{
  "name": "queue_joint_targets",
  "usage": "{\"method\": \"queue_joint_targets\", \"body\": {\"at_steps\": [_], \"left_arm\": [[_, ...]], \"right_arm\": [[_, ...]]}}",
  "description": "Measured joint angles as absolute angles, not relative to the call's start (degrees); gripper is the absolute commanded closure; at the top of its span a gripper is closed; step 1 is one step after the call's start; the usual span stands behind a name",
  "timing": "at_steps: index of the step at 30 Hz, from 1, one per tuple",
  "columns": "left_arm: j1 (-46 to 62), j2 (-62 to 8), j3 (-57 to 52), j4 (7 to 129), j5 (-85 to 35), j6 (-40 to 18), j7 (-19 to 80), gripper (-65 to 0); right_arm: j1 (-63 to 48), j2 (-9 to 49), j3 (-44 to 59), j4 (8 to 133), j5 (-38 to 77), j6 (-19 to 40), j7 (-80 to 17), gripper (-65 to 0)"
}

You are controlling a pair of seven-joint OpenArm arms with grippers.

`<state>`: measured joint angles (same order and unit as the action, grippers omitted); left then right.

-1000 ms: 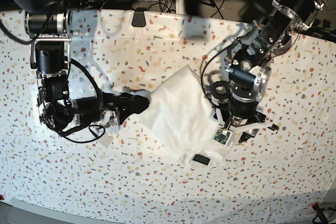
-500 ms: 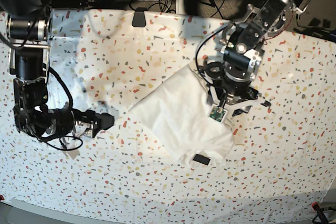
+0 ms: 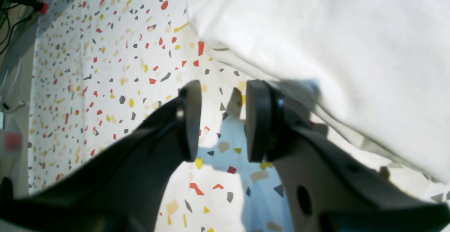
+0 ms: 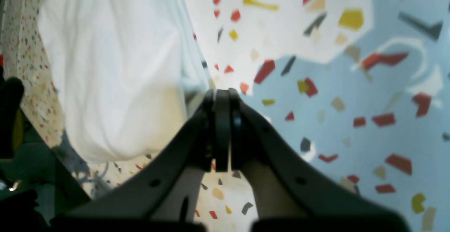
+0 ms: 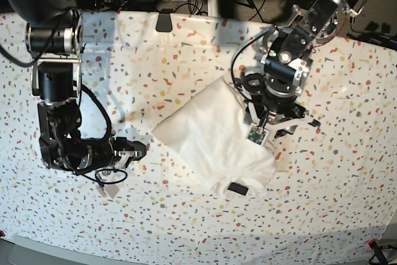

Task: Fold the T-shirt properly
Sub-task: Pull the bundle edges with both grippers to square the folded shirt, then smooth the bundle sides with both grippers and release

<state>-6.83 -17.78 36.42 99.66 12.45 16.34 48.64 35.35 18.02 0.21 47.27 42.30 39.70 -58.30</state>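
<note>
The white T-shirt (image 5: 211,138) lies folded into a slanted rectangle mid-table, plain side up, with its small black neck label (image 5: 236,188) at the lower corner. My left gripper (image 5: 296,124) hovers at the shirt's right edge. In the left wrist view it (image 3: 223,119) is open with only speckled cover between its pads, and the T-shirt (image 3: 316,49) lies just beyond. My right gripper (image 5: 140,149) sits left of the shirt, apart from it. Seen from the right wrist, it (image 4: 221,100) is shut on nothing, with the T-shirt (image 4: 116,84) off to its left.
A white table covering (image 5: 186,60) with multicoloured speckles spans the whole table. A dark clip (image 5: 164,20) sits on its far edge, with cables behind it. The table's front edge runs along the bottom, with a red clamp (image 5: 372,243) at the lower right corner.
My right gripper has pulled left, away from the shirt's left corner, and has shut. The left arm moved up from the shirt's lower right part and has held still since.
</note>
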Motion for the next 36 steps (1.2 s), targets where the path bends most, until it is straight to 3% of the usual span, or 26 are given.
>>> {"method": "queue_joint_targets", "body": {"at_steps": [3, 8, 11, 20, 28, 33, 36], "left_arm": [[-6.8, -17.8, 36.4, 99.7, 12.4, 16.3, 48.6, -20.0], [-6.8, -17.8, 36.4, 99.7, 12.4, 16.3, 48.6, -20.0], [-6.8, -17.8, 36.4, 99.7, 12.4, 16.3, 48.6, -20.0], [-6.8, -17.8, 36.4, 99.7, 12.4, 16.3, 48.6, -20.0], [-6.8, -22.2, 36.4, 99.7, 19.1, 13.7, 48.4, -20.0], [-6.8, -24.3, 36.4, 99.7, 18.0, 14.5, 48.4, -20.0], [-6.8, -24.5, 36.4, 99.7, 18.0, 14.5, 48.4, -20.0]], "right_arm": [[37.0, 18.0, 0.2, 47.3, 41.9, 39.7, -55.8, 0.0], [37.8, 17.4, 0.2, 47.3, 26.3, 39.7, -46.7, 0.0], [37.6, 15.8, 0.3, 47.2, 18.1, 38.9, -44.8, 0.0], [36.6, 9.1, 0.3, 47.3, 8.9, 38.2, -42.0, 0.0], [32.7, 8.4, 0.3, 47.3, 9.6, 38.4, -45.1, 0.0], [31.9, 8.2, 0.3, 47.4, 22.7, 39.7, -55.5, 0.0], [31.6, 7.4, 0.4, 47.4, 24.9, 39.7, -57.9, 0.0]]}}
